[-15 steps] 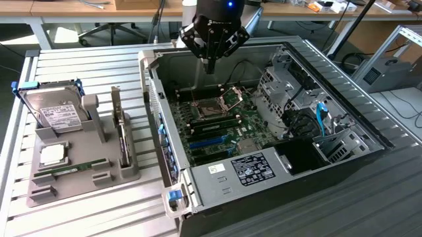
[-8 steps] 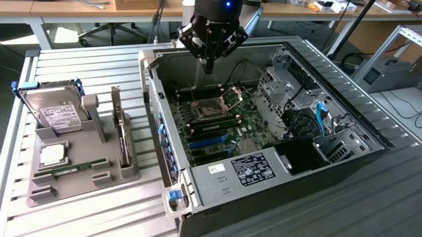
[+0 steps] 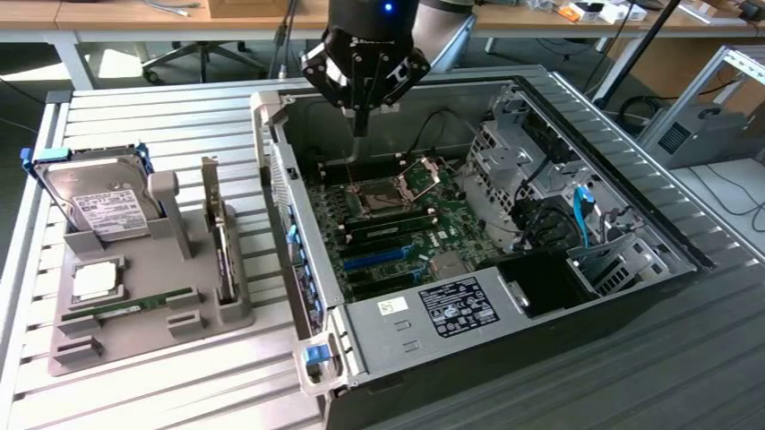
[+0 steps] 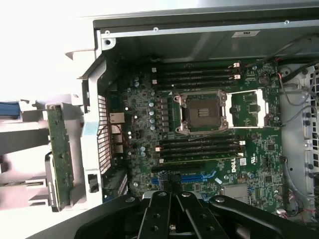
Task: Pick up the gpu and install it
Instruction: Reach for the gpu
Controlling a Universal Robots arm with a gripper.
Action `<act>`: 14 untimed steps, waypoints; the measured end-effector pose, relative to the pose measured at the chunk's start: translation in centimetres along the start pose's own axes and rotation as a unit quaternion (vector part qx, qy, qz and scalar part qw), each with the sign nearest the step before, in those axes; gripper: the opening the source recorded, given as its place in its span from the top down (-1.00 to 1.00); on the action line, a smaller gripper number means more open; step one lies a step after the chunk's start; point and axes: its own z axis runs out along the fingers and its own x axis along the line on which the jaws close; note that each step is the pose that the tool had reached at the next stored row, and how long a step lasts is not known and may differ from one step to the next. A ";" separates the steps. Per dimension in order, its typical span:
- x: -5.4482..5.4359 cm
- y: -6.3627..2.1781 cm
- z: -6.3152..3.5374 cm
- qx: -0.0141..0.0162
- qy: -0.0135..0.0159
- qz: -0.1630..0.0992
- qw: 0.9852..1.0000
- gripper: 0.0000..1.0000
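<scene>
The gpu (image 3: pixel 220 251), a thin flat rectangular card with a green face and a pale metal piece at its far end, is standing on its long edge in a slot of a grey plastic holder (image 3: pixel 132 336) at the exterior view's left. In the wrist view the gpu (image 4: pixel 60 154) is showing a greenish face dotted with small parts. A silver hard drive with a white label (image 3: pixel 102 202) is leaning in the same holder, further toward that view's left.

The holder is sitting on a ribbed silver metal bench (image 3: pixel 156 116), beside an open black and grey computer case (image 3: pixel 371 345) that is lying on its side and exposing a green motherboard (image 3: pixel 395 228). Beyond the bench, an office chair (image 3: pixel 197 54) and pale wooden tables are standing on a dark floor.

The black gripper (image 3: pixel 356 130) is hanging above the open case over the motherboard, near the square metal processor socket (image 4: pixel 202 112). Its jaws are pressed together and carrying nothing, as the wrist view is showing at the gripper (image 4: pixel 172 191). The gpu is standing well apart from them, outside the case, beyond the case's perforated wall.
</scene>
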 end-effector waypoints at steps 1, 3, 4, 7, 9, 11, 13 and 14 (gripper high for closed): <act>0.3 -0.02 -0.01 0.000 0.000 0.000 1.000 0.80; 0.8 -0.06 -0.02 0.000 0.000 0.000 1.000 0.80; 1.0 -0.08 -0.03 0.000 0.000 0.000 1.000 0.80; 1.8 -0.14 -0.05 0.000 0.000 0.000 1.000 0.80; 2.5 -0.19 -0.06 0.000 0.000 0.000 1.000 0.80; 3.3 -0.25 -0.09 0.000 0.000 0.000 1.000 0.80; 4.0 -0.30 -0.10 0.000 0.000 0.000 1.000 0.80; 4.4 -0.33 -0.11 0.000 0.000 0.000 1.000 0.80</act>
